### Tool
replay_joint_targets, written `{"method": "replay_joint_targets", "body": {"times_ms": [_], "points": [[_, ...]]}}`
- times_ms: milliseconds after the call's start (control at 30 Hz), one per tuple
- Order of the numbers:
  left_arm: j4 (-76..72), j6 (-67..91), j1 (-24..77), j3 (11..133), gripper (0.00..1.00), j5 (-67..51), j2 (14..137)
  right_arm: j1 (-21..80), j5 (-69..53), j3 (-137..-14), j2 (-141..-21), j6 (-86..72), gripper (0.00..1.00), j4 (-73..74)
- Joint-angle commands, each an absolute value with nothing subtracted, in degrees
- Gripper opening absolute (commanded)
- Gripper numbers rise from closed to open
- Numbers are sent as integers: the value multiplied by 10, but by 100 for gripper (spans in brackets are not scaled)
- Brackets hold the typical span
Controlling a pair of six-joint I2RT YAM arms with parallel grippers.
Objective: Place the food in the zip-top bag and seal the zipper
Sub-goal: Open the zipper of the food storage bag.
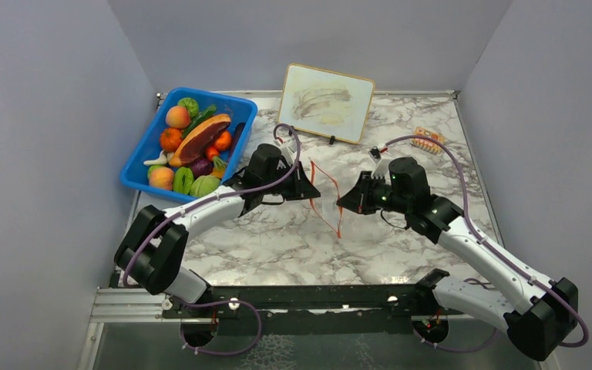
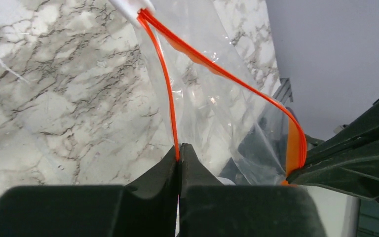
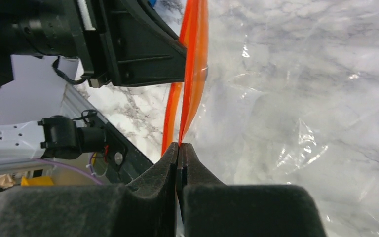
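Observation:
The clear zip-top bag [image 1: 325,202] hangs between my two grippers above the marble table, its mouth held apart. My left gripper [image 1: 309,186] is shut on one side of the orange-red zipper strip [image 2: 170,98], as the left wrist view [image 2: 179,157] shows. My right gripper [image 1: 344,203] is shut on the other side of the strip [image 3: 193,59], as the right wrist view [image 3: 179,146] shows. The white slider tab [image 2: 128,7] sits at the strip's far end. The bag [image 2: 217,108] looks empty. The food [image 1: 189,142], including the meat slice [image 1: 200,136], lies in the blue bin.
The blue bin [image 1: 140,158] stands at the back left, beside my left arm. A framed white board [image 1: 326,102] leans against the back wall. A small orange packet [image 1: 429,139] lies at the back right. Grey walls close in three sides.

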State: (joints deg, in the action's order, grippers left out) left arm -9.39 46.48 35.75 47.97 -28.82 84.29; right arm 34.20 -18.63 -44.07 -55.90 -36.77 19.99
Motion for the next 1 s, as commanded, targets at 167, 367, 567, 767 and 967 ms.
{"method": "replay_joint_targets", "body": {"times_ms": [167,367,567,767,967], "points": [[58,358,360,544,0,-186,766,346,-93,-455,-505,-374,1,260],[151,283,360,604,0,-131,696,346,-206,-507,-535,-395,35,251],[250,228,360,685,0,-78,672,346,-222,-587,-552,-383,53,235],[351,191,360,754,0,-55,697,360,-189,-670,-631,-334,59,282],[380,193,360,747,0,-51,713,408,-146,-598,-656,-333,63,162]]}}
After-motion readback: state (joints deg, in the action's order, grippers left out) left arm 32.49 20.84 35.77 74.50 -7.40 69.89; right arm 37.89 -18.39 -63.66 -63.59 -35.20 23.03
